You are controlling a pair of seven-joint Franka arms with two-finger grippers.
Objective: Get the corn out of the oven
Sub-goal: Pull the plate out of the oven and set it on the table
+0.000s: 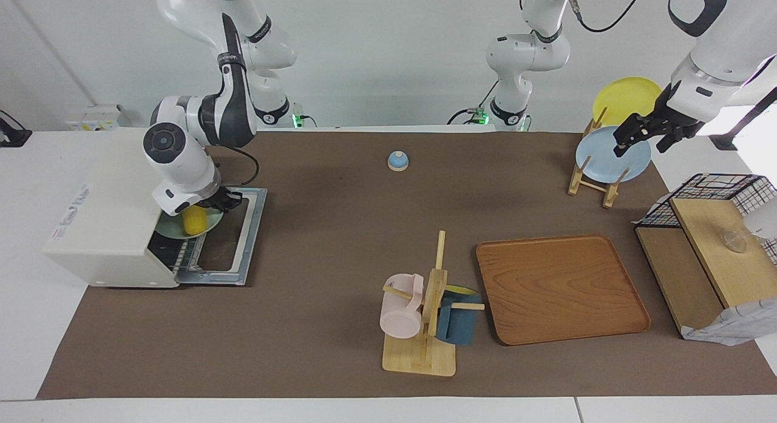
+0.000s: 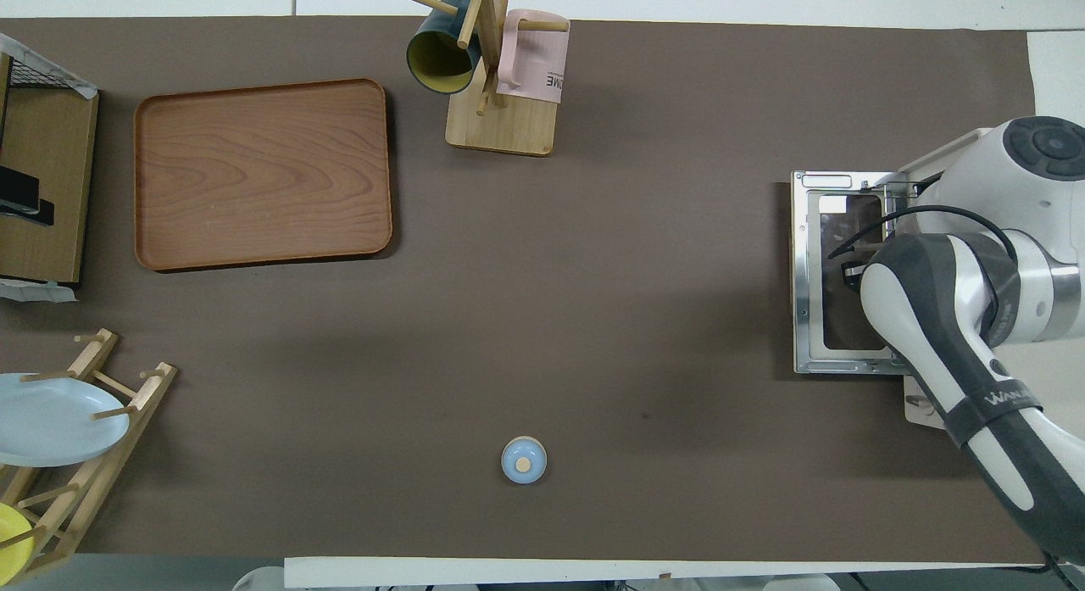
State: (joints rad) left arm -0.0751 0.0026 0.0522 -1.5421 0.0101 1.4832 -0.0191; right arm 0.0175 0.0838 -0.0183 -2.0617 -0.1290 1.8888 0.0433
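The off-white oven [image 1: 103, 229] stands at the right arm's end of the table, its door [image 1: 234, 241] folded down flat. The yellow corn [image 1: 195, 223] lies on a green plate [image 1: 173, 232] at the oven's mouth. My right gripper [image 1: 200, 209] is down at the green plate's rim and closing on it; the hand covers the fingertips. In the overhead view the right arm [image 2: 949, 320] hides the corn, and only the door [image 2: 805, 277] shows. My left gripper [image 1: 642, 145] waits open in the air over the plate rack.
A small blue bell [image 1: 397, 161] sits mid-table near the robots. A mug tree [image 1: 425, 314] and a wooden tray [image 1: 558, 289] lie farther out. The rack holds a blue plate [image 1: 607, 159] and a yellow plate [image 1: 625, 95]. A wire basket [image 1: 710, 195] stands at the left arm's end.
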